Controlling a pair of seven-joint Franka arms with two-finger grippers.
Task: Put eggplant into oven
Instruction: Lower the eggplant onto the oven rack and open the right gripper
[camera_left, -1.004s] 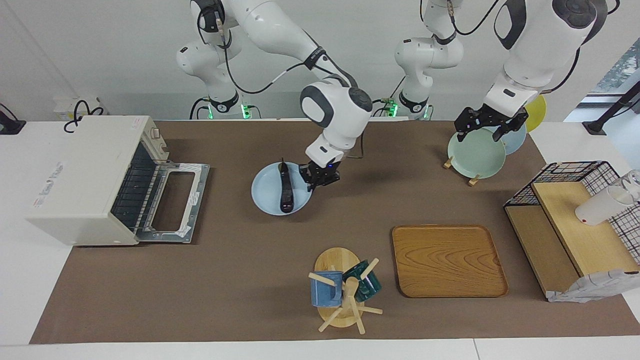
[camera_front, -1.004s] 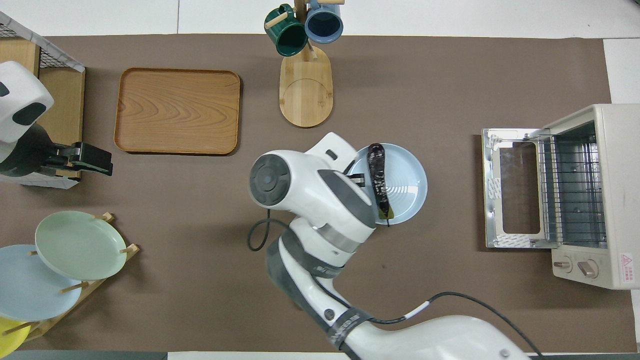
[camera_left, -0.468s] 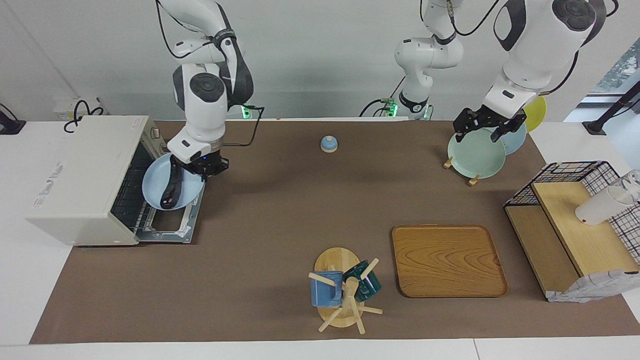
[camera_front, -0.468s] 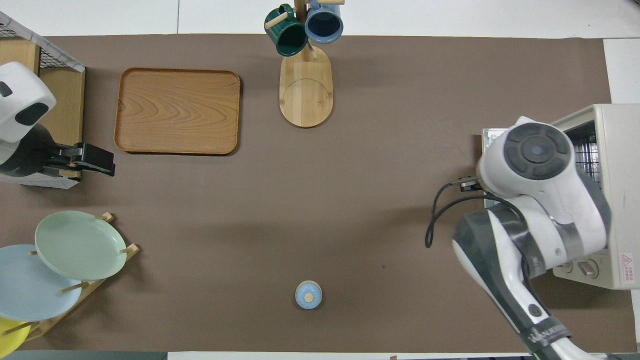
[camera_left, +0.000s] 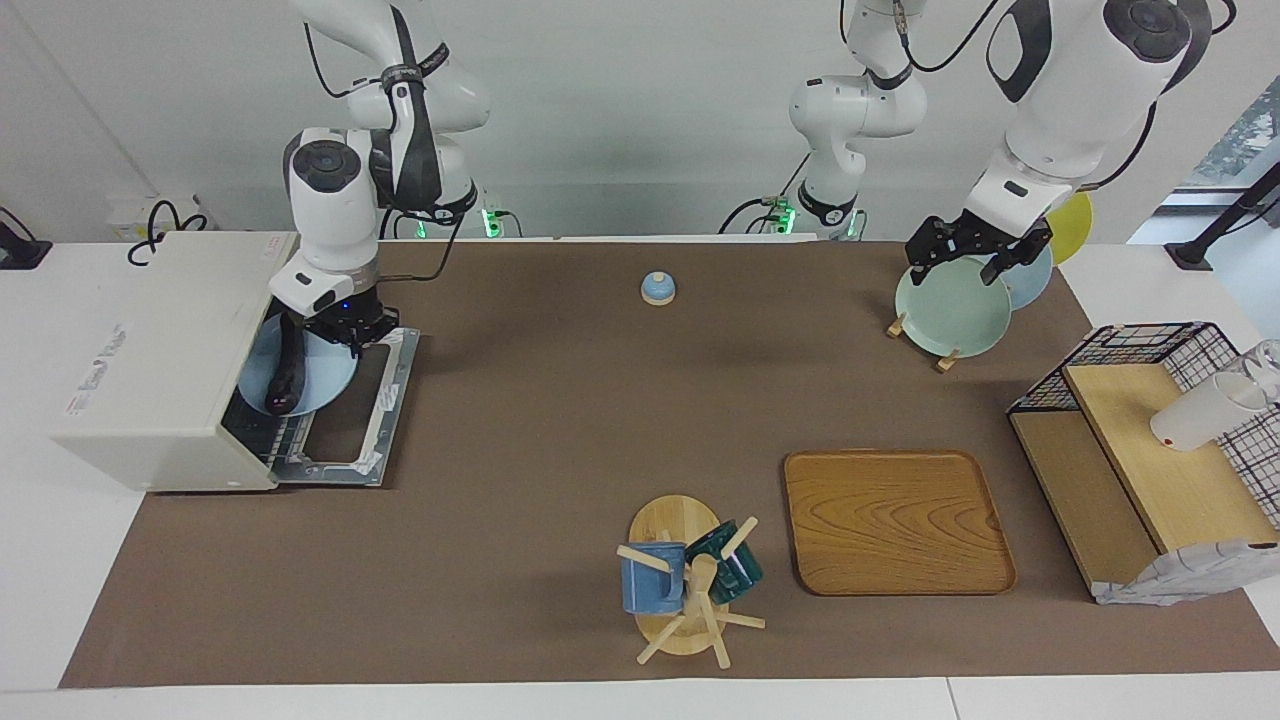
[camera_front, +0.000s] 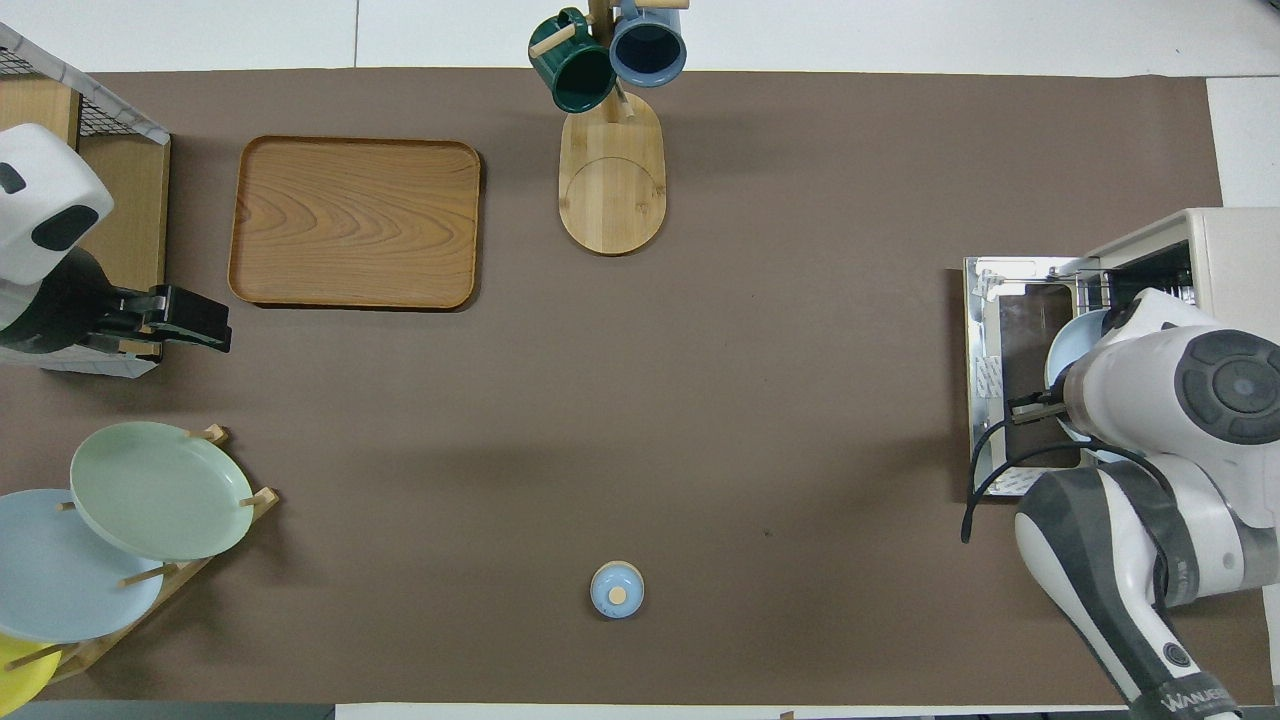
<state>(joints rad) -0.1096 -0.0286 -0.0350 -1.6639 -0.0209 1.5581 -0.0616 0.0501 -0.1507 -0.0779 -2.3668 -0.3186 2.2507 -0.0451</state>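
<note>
Closest to the robots, a small blue lid (camera_left: 657, 288) with a tan knob sits alone on the brown mat of the bench (camera_left: 560, 440). At the left arm's end of that near edge, the left pincer (camera_left: 978, 254) waits over a pale green plate (camera_left: 952, 306) standing in a wooden plate stand; its fingers are spread wide. At the right arm's end stands the oven (camera_left: 165, 360), its door (camera_left: 350, 405) dropped flat onto the mat. The right pincer (camera_left: 350, 330) is over that door at the oven's mouth, pinching the rim of a light blue plate (camera_left: 315, 375). The plate is partway inside the oven opening, over the wire rack. On the plate lies the eggplant (camera_left: 285, 365), dark and slim, reaching into the opening. Farther out, a wooden tray (camera_left: 895, 520) lies flat, with a black wire-and-wood rack (camera_left: 1150, 450) beside it toward the left arm's end. Farthest from the robots is a mug tree (camera_left: 685, 590) holding a blue mug (camera_left: 650, 578) and a dark green one (camera_left: 730, 565).
</note>
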